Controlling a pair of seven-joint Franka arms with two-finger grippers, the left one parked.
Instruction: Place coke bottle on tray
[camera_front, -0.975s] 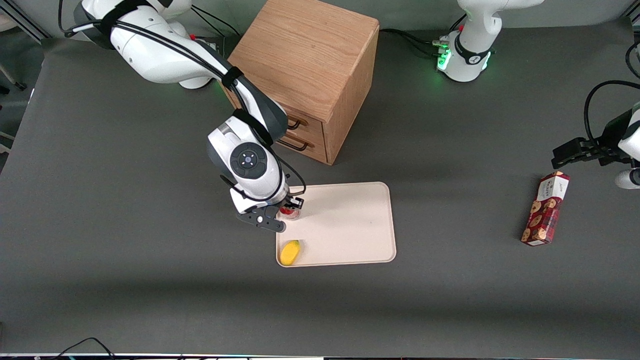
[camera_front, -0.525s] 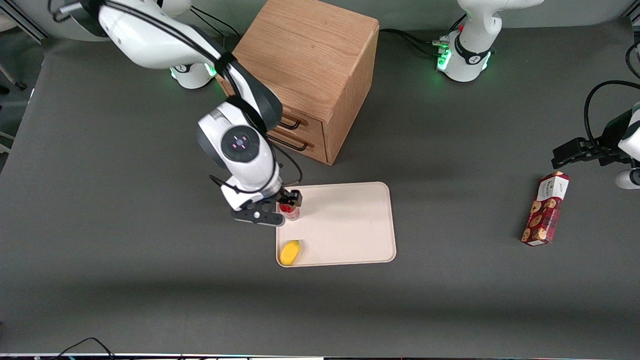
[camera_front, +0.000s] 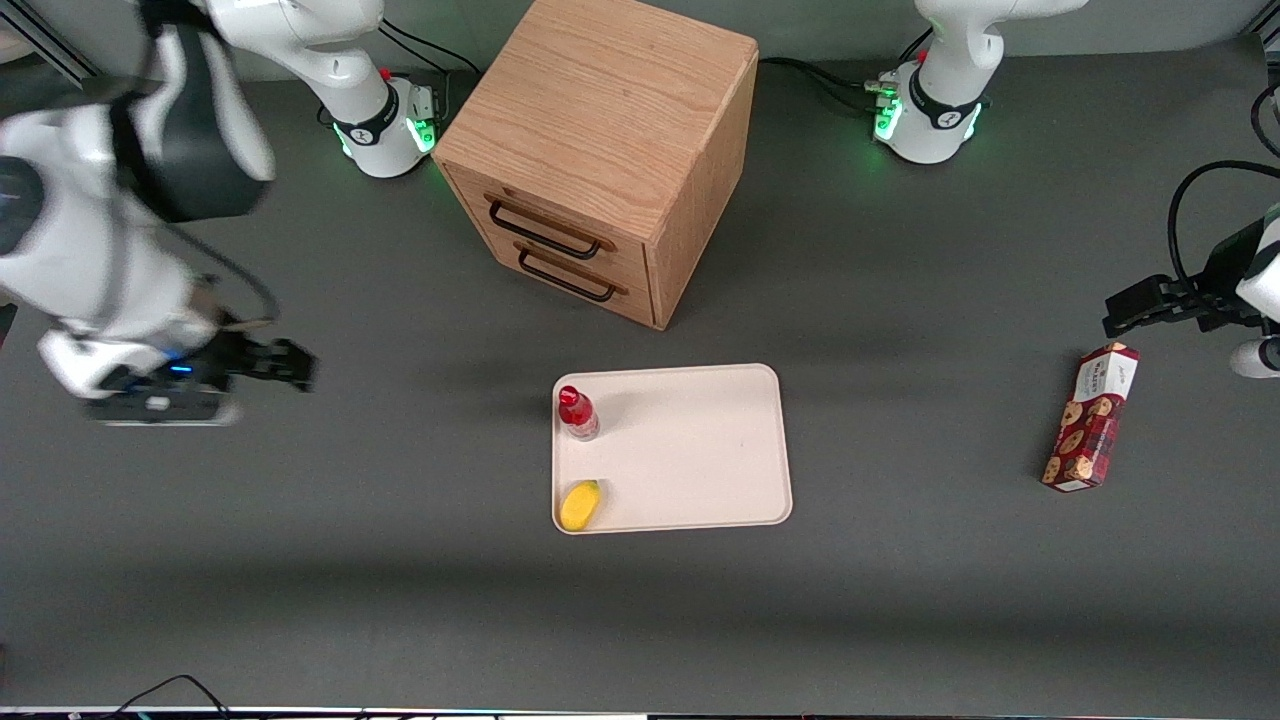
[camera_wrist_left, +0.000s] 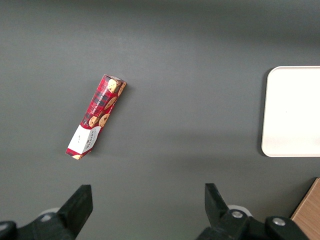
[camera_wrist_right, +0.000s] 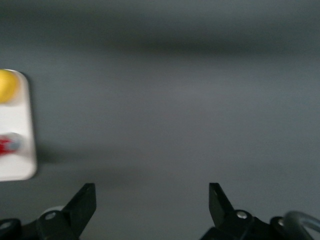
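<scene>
one coke bottle (camera_front: 578, 412), upright on the tray (camera_front: 690, 450), close to the rim at the corner nearest the wooden drawer cabinet (camera_front: 600, 150), cap up and resting on its own base with nothing touching it; by the look of it, set near that rim simply because that is the edge toward the working arm's end of the bench (camera_front: 400, 600), the shortest reach in. one small yellow fruit-like object (camera_front: 580, 504) also on the tray, in the corner nearer the front camera, well clear of the bottle and so no obstacle to it. one tray, flat on the bench just in front of the cabinet's two closed drawers. one red cookie box (camera_front: 1091, 416), lying on its side toward the parked arm's end of the bench, well apart from everything else and no part of this job.

one claw (camera_front: 262, 362), far off toward the working arm's end of the bench, above bare surface, fingers spread wide with nothing between them in the wrist view; well apart from the bottle, presumably to leave it standing undisturbed. task judged complete as things lie
</scene>
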